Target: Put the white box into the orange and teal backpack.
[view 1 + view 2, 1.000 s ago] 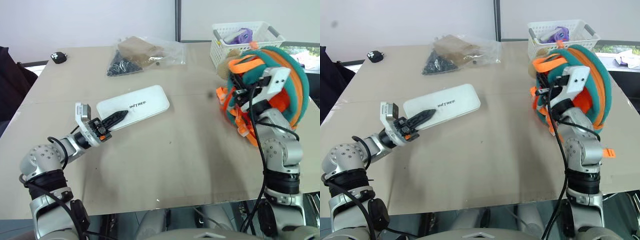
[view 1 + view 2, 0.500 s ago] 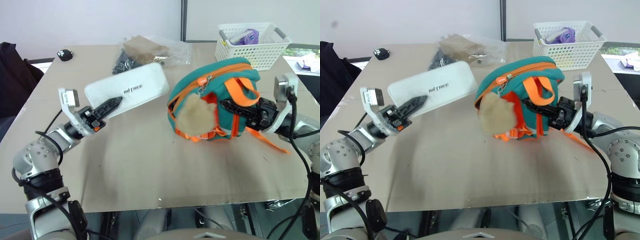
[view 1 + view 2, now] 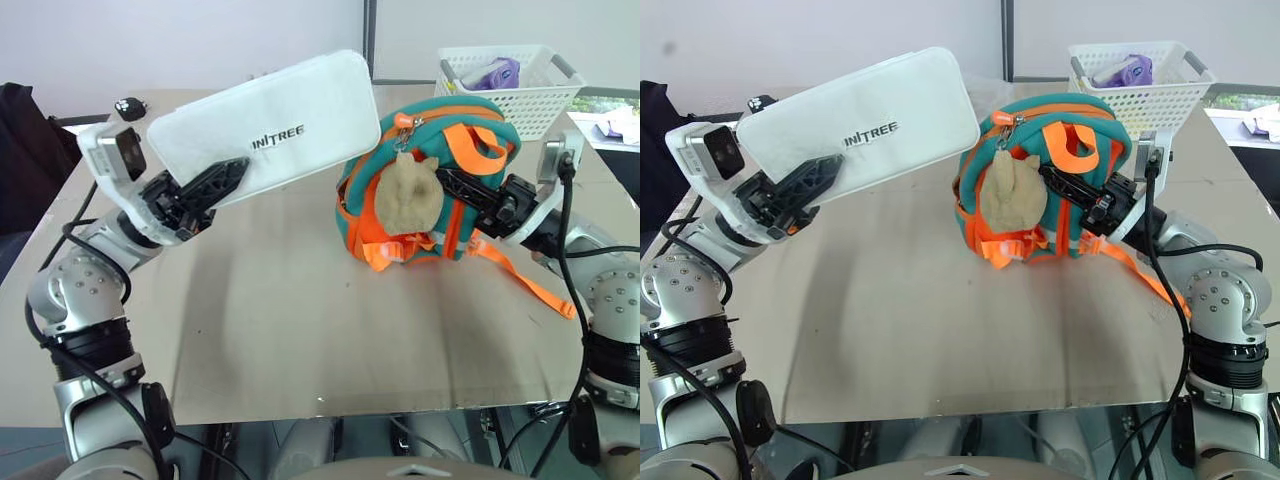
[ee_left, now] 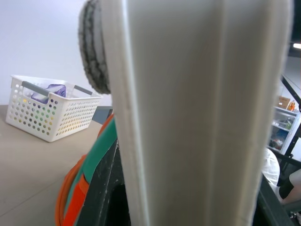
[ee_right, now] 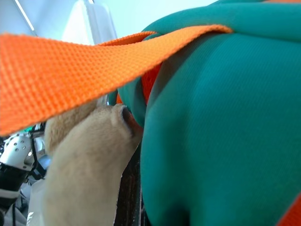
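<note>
At upper left, the left end effector (image 3: 205,185) clasped the white box (image 3: 265,125) aloft, angled toward the orange and teal backpack (image 3: 425,185), which the right end effector (image 3: 470,195), clenched on its teal fabric, steadied on the bench (image 3: 300,330).

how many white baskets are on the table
1. The white basket stands at the table's far right corner, behind the backpack, with something purple inside. The raised white box could hide things behind it.

My work surface is a beige counter (image 3: 300,330) with a faint seam across its width. Behind its far edge stands a plain white wall (image 3: 180,40), divided by a dark vertical post (image 3: 368,40). A dark chair (image 3: 25,150) sits past the counter's far left corner. Lighting is even.
</note>
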Tool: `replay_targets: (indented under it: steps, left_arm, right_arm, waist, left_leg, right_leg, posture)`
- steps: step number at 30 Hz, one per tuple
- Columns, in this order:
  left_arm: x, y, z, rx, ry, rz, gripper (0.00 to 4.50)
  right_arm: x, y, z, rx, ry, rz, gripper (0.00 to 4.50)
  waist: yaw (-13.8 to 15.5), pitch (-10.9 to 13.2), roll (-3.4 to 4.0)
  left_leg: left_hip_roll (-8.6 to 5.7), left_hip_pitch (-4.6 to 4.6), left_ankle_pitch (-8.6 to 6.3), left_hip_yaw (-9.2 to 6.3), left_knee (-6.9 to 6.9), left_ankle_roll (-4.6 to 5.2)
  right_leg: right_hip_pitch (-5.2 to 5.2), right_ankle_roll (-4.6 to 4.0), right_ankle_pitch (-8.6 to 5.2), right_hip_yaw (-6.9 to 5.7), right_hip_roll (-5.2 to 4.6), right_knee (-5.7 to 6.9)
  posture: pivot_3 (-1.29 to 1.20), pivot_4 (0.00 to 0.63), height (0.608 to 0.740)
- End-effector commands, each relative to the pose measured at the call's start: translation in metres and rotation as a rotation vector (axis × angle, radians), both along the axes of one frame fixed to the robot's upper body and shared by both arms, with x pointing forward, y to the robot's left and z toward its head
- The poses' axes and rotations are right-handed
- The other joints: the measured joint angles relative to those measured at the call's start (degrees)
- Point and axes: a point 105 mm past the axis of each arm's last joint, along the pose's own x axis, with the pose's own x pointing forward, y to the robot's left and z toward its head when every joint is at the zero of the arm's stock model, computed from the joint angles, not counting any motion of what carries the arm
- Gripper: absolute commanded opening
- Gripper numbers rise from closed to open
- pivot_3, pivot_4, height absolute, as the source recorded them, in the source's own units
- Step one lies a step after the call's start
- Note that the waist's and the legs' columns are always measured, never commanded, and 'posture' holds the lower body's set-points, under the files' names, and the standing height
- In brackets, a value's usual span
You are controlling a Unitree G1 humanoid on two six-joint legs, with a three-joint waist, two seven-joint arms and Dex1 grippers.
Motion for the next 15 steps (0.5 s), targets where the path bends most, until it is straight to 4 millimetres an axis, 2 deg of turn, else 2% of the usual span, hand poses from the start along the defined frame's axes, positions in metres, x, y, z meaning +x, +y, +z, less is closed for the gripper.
replay_targets:
  steps: [1,8,15]
  left_arm:
    - [-0.001,-0.003,-0.003,0.099,-0.084,0.053,1.08]
    - [0.024,-0.009,-0.002,0.123,-0.186,0.168,1.08]
    - [0.031,-0.021,-0.023,0.292,-0.233,0.114,1.08]
  right_arm:
    - [-0.002,0.000,0.015,0.017,-0.066,-0.008,0.13]
    - [-0.002,0.003,0.017,0.021,-0.069,0.005,0.13]
    - [-0.006,0.003,0.016,0.015,-0.069,0.007,0.13]
  waist:
    - [0.0,0.0,0.00]
    - [0.3,0.0,-0.01]
    - [0.2,0.0,-0.01]
  left_leg:
    - [0.00,0.01,0.00,-0.01,0.00,0.00]
    - [-0.02,-0.03,0.00,-0.06,0.06,0.00]
    - [-0.02,-0.03,0.00,-0.06,0.04,0.00]
  right_leg:
    - [0.01,0.00,0.00,-0.01,0.00,0.01]
    - [0.04,0.00,0.00,-0.08,-0.02,-0.02]
    - [0.03,0.00,0.00,-0.15,-0.01,-0.01]
  posture:
    - [0.00,0.150,0.740]
    - [0.00,0.150,0.740]
    - [0.00,0.150,0.740]
